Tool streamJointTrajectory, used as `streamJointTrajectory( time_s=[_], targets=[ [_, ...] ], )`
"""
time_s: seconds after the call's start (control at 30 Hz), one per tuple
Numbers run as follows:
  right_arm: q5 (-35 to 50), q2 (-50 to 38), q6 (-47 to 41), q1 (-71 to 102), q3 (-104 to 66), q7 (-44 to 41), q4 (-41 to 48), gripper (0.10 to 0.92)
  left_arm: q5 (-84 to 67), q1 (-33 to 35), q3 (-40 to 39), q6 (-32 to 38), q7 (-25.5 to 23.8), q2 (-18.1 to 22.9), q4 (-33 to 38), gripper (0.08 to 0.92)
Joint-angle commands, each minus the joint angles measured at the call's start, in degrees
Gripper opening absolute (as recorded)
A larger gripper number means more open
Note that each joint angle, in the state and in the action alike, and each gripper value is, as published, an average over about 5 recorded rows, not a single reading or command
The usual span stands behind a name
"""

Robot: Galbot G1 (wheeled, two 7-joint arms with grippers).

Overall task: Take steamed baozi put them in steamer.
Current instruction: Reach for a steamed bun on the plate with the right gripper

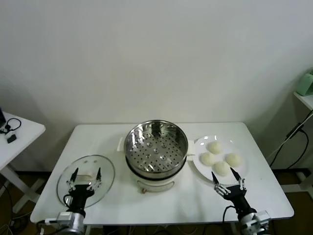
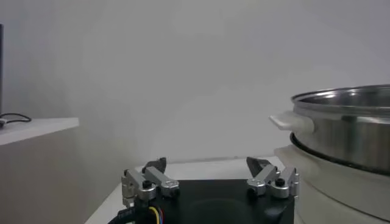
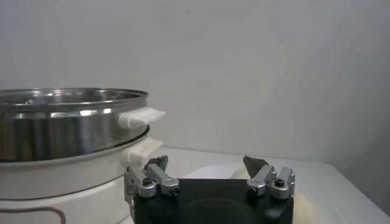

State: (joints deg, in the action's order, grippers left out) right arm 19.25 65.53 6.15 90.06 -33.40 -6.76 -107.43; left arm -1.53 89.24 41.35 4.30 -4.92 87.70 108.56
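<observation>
Beside the plate (image 1: 198, 161), the spread, empty right gripper (image 1: 229, 183) could squash 1 of 4 baozi (image 1: 221, 168); left gripper (image 1: 84, 182) idles spread above the glass lid (image 1: 105, 169).

The steamer (image 1: 156, 152) stands tall mid-frame, walling the lower-left glass lid (image 1: 85, 178) off from the plate (image 1: 198, 169) of steamed baozi (image 1: 221, 156) at right. Bare worktop (image 1: 161, 208) runs along the bottom edge between both spread claws.
</observation>
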Motion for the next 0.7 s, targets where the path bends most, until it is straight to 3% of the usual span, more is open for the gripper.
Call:
streamJointTrajectory(
  time_s=[0.03, 0.37, 0.7],
  targets=[
    [-0.4, -0.4, -1.1, -1.2, -0.9, -0.6, -0.2, 0.823, 0.2, 0.0, -0.1, 0.0, 0.1, -0.1, 0.1, 0.823],
    [-0.5, -19.6, -13.1, -18.6, 0.9, -12.8, 7.5, 0.823, 2.0, -0.6, -2.3, -0.1, 3.5, -1.2, -0.3, 0.823],
    [-6.3, -37.2, -12.3, -53.2, 28.1, -40.9, 31.1, 0.823, 1.9, -1.0, -3.2, 0.1, 3.5, -2.1, -0.3, 0.823]
  ],
)
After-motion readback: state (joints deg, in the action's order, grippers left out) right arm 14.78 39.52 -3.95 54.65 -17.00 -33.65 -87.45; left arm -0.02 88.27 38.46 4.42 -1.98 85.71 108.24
